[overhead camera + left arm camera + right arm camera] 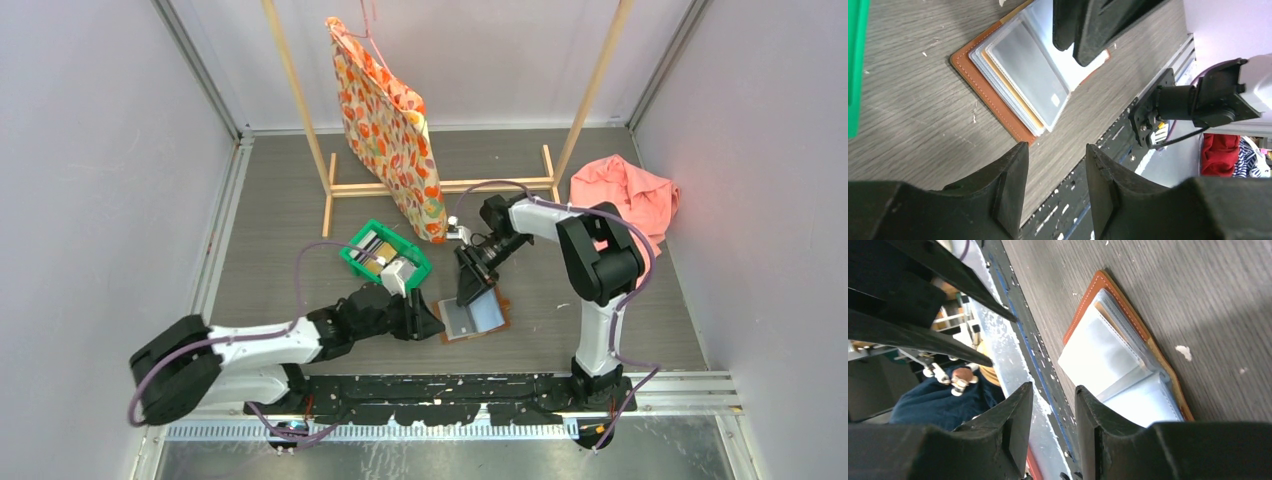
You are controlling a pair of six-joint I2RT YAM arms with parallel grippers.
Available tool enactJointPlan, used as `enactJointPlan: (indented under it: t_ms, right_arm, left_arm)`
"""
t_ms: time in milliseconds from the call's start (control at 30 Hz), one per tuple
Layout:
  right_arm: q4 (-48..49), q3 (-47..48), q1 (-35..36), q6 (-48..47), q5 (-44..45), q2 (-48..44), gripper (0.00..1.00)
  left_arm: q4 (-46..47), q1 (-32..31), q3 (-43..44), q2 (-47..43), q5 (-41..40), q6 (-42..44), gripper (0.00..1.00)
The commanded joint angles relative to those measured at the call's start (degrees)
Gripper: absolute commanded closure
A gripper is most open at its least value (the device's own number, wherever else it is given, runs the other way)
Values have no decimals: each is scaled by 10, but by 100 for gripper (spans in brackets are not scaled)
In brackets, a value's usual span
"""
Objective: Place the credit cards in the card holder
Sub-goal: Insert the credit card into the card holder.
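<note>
— While both claws crowd the holder point(478, 316), where do the cards point(372, 244) lie?

— In the bin point(352, 263), to the far left of the holder. From above I see dark, grey and yellow edges standing in it.

— Which arm is nearer to them?

— The left, I judge. The left claw point(434, 325) lies just left of the holder and points along its long axis, which runs left to right with a slight tilt. The bin sits right beside that arm's wrist. The right claw point(468, 298) hangs over the holder's far edge, so it is further from the bin.

— Is either claw carrying anything?

— No. The left fingers stand moderately apart with only table between them. The right fingers are parted by a narrower gap, which is also empty.

— So a fetch turns on swinging away from the holder?

— Likely: the cards are behind the left claw, not ahead of it.

— What do the wrist views add?

— The left wrist view shows the holder lying open with a stack of clear sleeves point(1023, 75). A gold edge sits under them, perhaps a card, but I cannot tell. The bin shows there only as a green sliver. The right wrist view shows the sleeves lifting off the brown cover, and no bin. Only the top view shows the cards.
</note>
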Motion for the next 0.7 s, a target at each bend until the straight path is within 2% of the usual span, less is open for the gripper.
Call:
enactJointPlan:
  t_ms: [0, 67, 167, 267, 467, 567, 667]
  right_arm:
    - [-33, 28, -2, -66, 57, -66, 60]
    - [-38, 27, -2, -85, 87, -97, 60]
    - [-34, 16, -5, -115, 129, -155, 60]
    - [-25, 7, -12, -140, 162, -213, 59]
    - [-9, 21, -23, -159, 215, -302, 52]
    - [-18, 53, -25, -155, 215, -313, 41]
    - [-44, 81, -32, -144, 169, -286, 42]
  left_arm:
    - [-151, 3, 31, -107, -34, 47, 51]
    - [-211, 7, 49, -159, -64, 72, 48]
    - [-278, 36, 83, -217, -76, 126, 38]
    - [-348, 105, 142, -233, -54, 194, 33]
    - [-478, 235, 285, -148, 61, 308, 31]
    - [-544, 265, 359, -73, 75, 367, 31]
    - [-600, 270, 428, 4, 78, 423, 31]
